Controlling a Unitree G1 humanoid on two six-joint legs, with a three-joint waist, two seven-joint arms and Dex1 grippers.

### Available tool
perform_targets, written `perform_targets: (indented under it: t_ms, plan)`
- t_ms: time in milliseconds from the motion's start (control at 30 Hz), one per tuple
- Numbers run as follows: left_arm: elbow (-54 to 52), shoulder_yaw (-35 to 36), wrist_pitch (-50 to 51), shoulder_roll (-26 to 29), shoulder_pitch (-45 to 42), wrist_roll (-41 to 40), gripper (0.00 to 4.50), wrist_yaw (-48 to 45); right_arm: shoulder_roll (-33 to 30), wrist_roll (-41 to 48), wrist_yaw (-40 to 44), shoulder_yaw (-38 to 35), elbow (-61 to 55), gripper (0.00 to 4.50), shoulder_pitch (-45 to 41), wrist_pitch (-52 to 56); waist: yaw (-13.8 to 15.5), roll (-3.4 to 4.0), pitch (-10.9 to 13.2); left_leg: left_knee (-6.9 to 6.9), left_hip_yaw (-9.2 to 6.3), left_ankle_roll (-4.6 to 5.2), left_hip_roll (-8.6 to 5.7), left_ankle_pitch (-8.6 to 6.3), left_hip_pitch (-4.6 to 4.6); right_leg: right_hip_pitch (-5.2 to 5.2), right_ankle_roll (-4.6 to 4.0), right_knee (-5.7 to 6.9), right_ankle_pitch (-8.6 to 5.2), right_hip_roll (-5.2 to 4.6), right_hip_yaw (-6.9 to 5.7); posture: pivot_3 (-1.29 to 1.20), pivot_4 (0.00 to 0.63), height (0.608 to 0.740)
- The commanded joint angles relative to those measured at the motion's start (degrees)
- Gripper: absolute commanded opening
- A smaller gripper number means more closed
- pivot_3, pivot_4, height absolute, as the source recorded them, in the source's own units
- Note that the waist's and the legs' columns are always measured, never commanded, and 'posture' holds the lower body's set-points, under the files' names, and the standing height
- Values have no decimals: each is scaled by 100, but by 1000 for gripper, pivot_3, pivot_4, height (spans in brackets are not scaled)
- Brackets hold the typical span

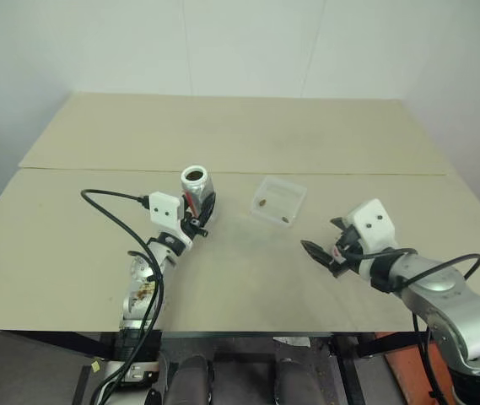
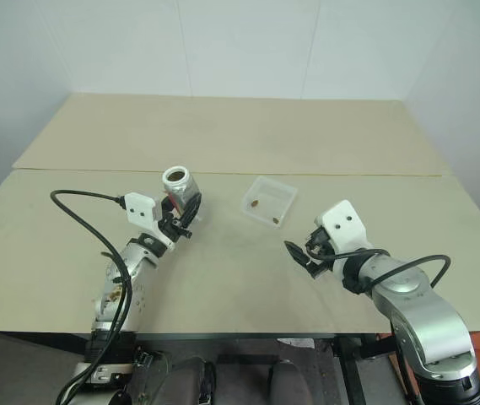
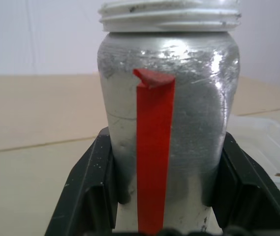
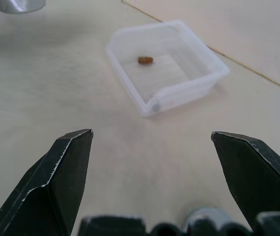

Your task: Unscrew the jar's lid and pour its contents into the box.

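Left gripper (image 1: 196, 211) pinching lidless jar (image 1: 196, 185), right gripper (image 1: 328, 246) spread, box (image 1: 277, 202) holding 2 pellets (image 1: 261, 203)

1. Jar (image 1: 196, 187): small, silvery sides with a red strip, white threaded neck. Mouth open, no cap on it. Roughly upright, clamped between the left gripper's (image 1: 199, 211) black fingers (image 3: 88, 187), left of the box and apart from it.
2. Box (image 1: 278, 202): shallow clear plastic tray, rounded corners, flat on the table near centre, turned slightly askew.
3. Contents: two small brown pellets in the box, one (image 1: 261, 203) by the left wall, one (image 1: 285, 219) at the near edge.
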Motion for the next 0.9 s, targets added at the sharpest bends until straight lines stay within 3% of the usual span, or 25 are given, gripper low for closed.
perform_targets:
  t_ms: [33, 567, 833, 900]
  plan:
    - [34, -125, -380, 35, 56, 211, 2021, 110, -14, -105, 58, -12, 9, 4486, -135, -250, -12, 0, 0, -1, 2, 0, 1, 0, 1, -1, -1, 0, 0, 0, 3, 0, 150, 740]
    - [1675, -141, -1353, 118, -126, 317, 2021, 146, -75, -275, 3, -64, -177, 4486, 65, -205, -5, 1, -1, -10, -3, -1, 3, 1, -3, -13, -2, -1, 0, 0, 12, 0, 150, 740]
    - [1288, -181, -1414, 262, 182, 236, 4483, 27, -39, -369, 56, 16, -24, 4500, 24, -303, -42, 0, 0, -13, -3, -1, 4, 1, -17, -24, -2, -7, -1, -2, 12, 0, 150, 740]
    - [1008, -145, -1234, 289, 333, 191, 4483, 81, -15, -381, 66, 52, 39, 4500, -29, -330, -56, 0, 0, -15, -3, -1, 4, 1, -17, -24, -2, -8, -1, -3, 12, 0, 150, 740]
